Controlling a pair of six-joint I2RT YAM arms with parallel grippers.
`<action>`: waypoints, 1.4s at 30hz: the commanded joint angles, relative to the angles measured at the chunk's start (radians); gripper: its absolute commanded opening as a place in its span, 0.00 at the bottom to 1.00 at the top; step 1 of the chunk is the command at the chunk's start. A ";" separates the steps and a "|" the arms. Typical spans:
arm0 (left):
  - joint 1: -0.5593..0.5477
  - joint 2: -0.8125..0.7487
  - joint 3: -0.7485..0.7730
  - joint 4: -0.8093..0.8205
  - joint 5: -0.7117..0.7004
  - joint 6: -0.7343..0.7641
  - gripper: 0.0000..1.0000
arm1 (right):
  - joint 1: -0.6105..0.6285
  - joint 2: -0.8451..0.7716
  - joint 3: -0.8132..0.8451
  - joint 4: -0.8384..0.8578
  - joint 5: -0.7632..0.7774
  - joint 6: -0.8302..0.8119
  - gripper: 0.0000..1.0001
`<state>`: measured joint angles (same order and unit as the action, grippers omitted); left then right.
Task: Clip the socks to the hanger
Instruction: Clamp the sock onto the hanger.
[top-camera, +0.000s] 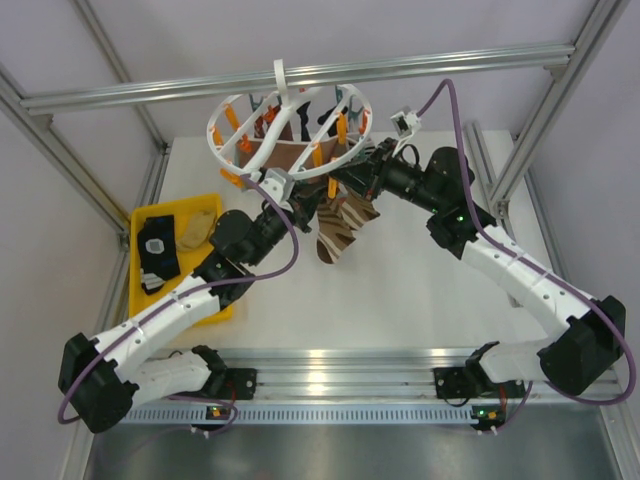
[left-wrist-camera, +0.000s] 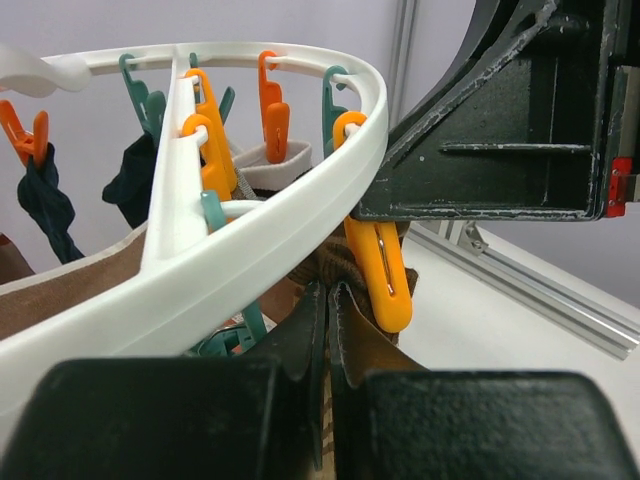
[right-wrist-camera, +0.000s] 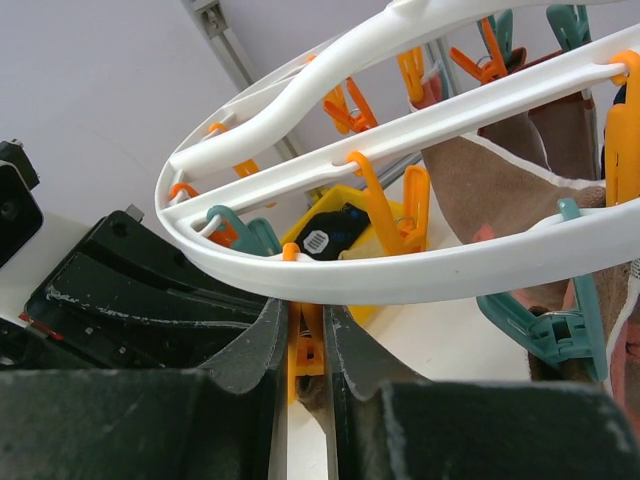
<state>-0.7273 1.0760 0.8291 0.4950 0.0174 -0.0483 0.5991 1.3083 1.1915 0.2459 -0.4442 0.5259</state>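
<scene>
Much hidden under the hanger (top-camera: 213, 137), hooked on the rail (top-camera: 430, 64) above the tabletop (top-camera: 420, 290). From above, cannot make out either set of fingertips, both buried beneath the white ring among clips and cloth. Only in the wrist views can find them. See the left hand (left-wrist-camera: 328, 296) shut tight just under the rim, brown cloth at its tips; cannot tell whether pinched or merely lying behind. See the right hand (right-wrist-camera: 303, 312) narrow, closed on an orange clip (right-wrist-camera: 305, 356) below the rim, with that clip's lower end showing below the fingers. Lose the upper right of the left wrist view to the right hand's black body. Cannot count the socks (top-camera: 290, 158) on the ring: brown ones crowded at the middle and overlapping, dark socks (left-wrist-camera: 45, 205) pegged farther round the ring, edges cut off by spokes. Can pick out best a striped sock (top-camera: 340, 235), hanging low between the two hands. Off to the left on the tabletop, a yellow tray (top-camera: 170, 210), its near end covered by the left arm (top-camera: 170, 310). Holds a black sock (top-camera: 160, 262) with a pale label and, beside it, a tan sock (top-camera: 200, 228).
</scene>
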 joint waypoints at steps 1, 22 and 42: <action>-0.009 -0.025 0.051 -0.007 0.021 -0.077 0.00 | -0.012 0.006 0.013 0.000 0.096 0.006 0.00; -0.009 0.002 0.128 -0.090 -0.008 -0.248 0.00 | -0.016 0.000 -0.004 0.035 0.059 0.022 0.14; -0.009 0.027 0.140 -0.095 -0.005 -0.231 0.00 | -0.015 -0.004 0.011 0.013 0.033 0.011 0.55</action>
<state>-0.7403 1.0916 0.9237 0.3588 0.0154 -0.2680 0.5968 1.3006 1.1912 0.2569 -0.4194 0.5430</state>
